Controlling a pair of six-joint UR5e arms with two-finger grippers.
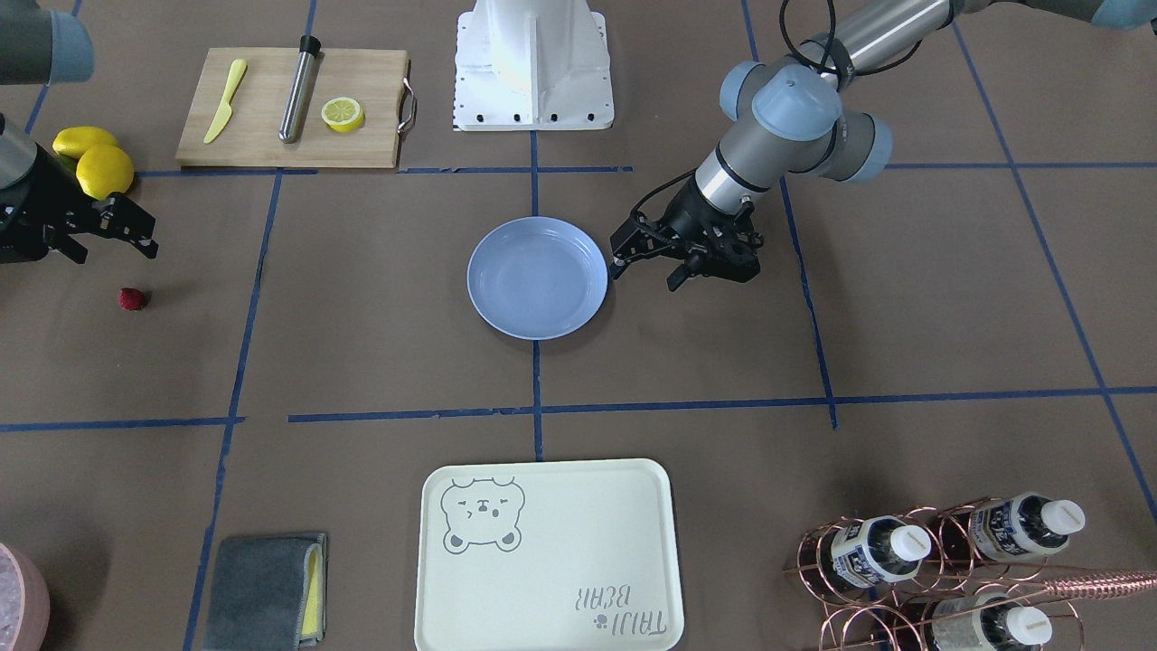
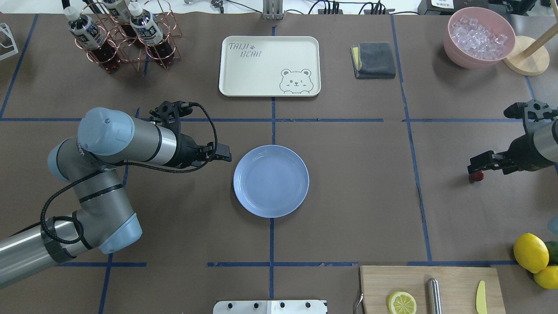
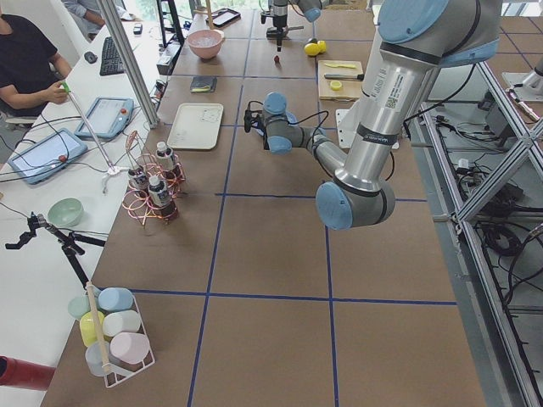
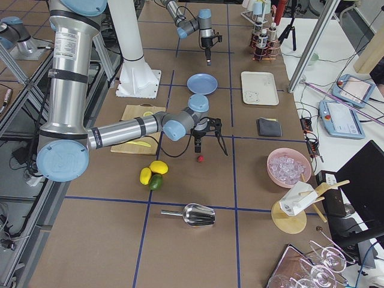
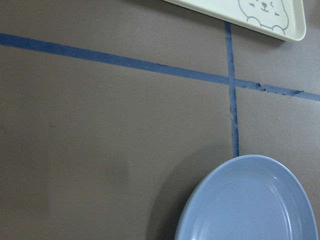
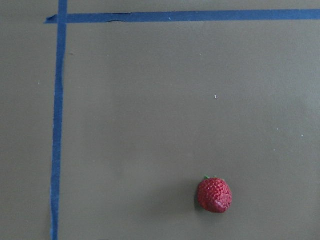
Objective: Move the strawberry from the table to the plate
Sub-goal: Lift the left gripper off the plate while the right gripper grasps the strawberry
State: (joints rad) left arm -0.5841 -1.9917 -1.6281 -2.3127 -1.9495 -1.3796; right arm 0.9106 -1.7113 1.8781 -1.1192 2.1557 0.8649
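The strawberry [image 1: 132,299] [image 2: 478,175] [image 6: 214,195] is a small dark red berry lying on the brown table [image 1: 380,362] near its right end. My right gripper [image 1: 113,251] [image 2: 473,168] hangs open just above it and slightly toward the robot's side, touching nothing. In the right wrist view the berry sits low and right of centre. At the table's middle lies the pale blue plate [image 1: 537,278] [image 2: 270,181] [image 5: 250,205] with nothing on it. My left gripper [image 1: 647,271] [image 2: 224,156] hovers open beside the plate's left rim, also holding nothing.
Lemons [image 2: 530,252] and a green lime [image 2: 552,251] sit close to the right arm. A wooden cutting board [image 1: 262,136] carries a lemon half, a yellow knife and a metal cylinder. Across the table are the bear tray [image 1: 542,579], a bottle rack [image 1: 931,561], a grey cloth [image 1: 262,592] and an ice bowl [image 2: 478,37].
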